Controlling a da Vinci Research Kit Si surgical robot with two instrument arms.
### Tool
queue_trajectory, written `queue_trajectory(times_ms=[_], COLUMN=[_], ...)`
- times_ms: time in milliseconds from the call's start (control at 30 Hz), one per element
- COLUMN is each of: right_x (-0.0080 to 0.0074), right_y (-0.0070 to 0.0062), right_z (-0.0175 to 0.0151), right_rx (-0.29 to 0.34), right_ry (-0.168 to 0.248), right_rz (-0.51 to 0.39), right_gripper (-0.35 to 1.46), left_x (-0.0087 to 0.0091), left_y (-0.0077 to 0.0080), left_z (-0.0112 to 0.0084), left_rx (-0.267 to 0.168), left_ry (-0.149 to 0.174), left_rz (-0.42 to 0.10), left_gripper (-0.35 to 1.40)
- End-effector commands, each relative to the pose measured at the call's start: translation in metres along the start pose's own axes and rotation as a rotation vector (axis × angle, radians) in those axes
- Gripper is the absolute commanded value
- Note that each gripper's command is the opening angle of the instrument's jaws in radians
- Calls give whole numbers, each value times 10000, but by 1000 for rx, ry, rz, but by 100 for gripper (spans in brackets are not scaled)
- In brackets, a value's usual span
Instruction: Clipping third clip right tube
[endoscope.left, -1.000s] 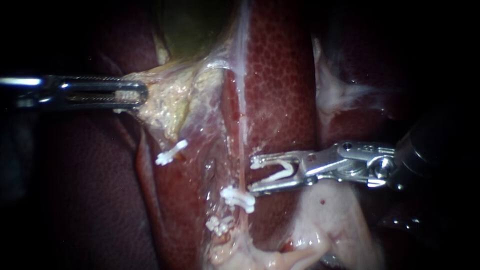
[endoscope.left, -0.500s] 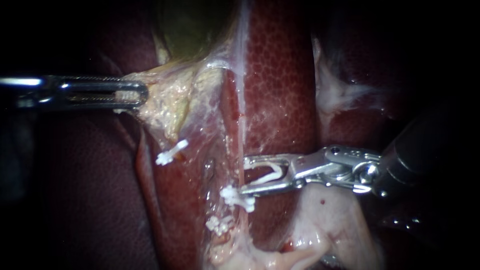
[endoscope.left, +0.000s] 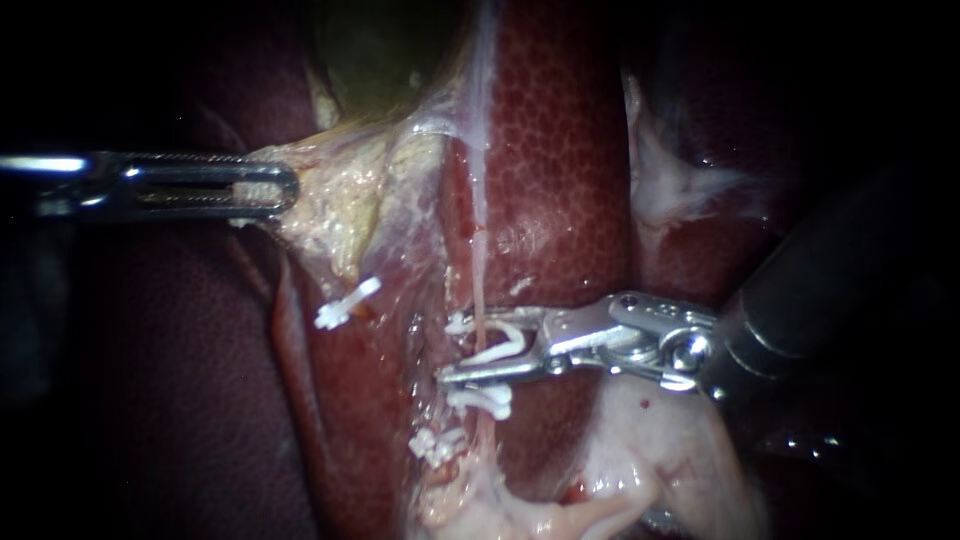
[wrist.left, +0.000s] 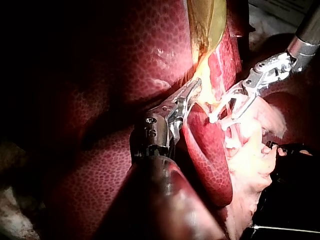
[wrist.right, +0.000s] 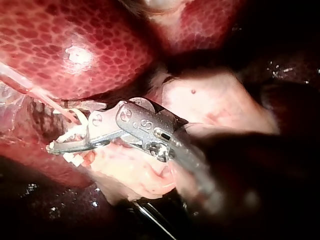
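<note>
Pale pink and thread-thin, the right tube (endoscope.left: 479, 270) looks soft, wet and easy to tear. It should give under the lightest pressure and would likely part if pulled sideways, so it wants a square squeeze and no tugging. I judge the best place to take it is the bare stretch where it stands clear of the liver (endoscope.left: 560, 150). That is where it now lies, crossing between the jaws of the right instrument (endoscope.left: 452, 350), near their tips.

Those jaws are spread wide. Between them they carry an open white clip (endoscope.left: 498, 350), a leg against each jaw, and the tube runs through its mouth. Whether the clip's legs already touch the tube I cannot tell. Two set clips (endoscope.left: 482, 400) sit on the tube just outside one jaw, close but apart from it.

Well away from that jaw pair, the left instrument (endoscope.left: 278, 190) has its jaws pressed onto yellowish fatty tissue (endoscope.left: 330, 200), drawing it taut.
</note>
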Motion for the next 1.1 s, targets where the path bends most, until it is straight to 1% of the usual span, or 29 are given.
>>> queue_trajectory(times_ms=[33, 367, 667, 800, 967, 1000, 1100], right_x=[0, -2, -4, -4, -2, -3, -3], right_y=[0, 0, -1, -1, -1, -1, -1], right_z=[0, 2, 1, -2, -4, -5, -6], right_rx=[4, 10, 14, 23, 48, 48, 52], right_ry=[3, 0, -1, -5, -14, -14, -16], right_rz=[0, 16, 15, 21, 22, 22, 28], right_gripper=[49, 42, 28, 11, -31, -35, -35], left_x=[0, 0, 0, 0, 0, 0, 0], left_y=[0, 0, 0, 0, 0, 0, 0], left_z=[0, 0, 0, 0, 0, 0, 0], left_rx=[0, -1, -1, -1, -1, -1, -1], left_ry=[0, 0, 0, 0, 0, 0, 0], left_rz=[0, 0, 0, 0, 0, 0, 0], left_gripper=[-5, -5, -5, -5, -5, -5, -5])
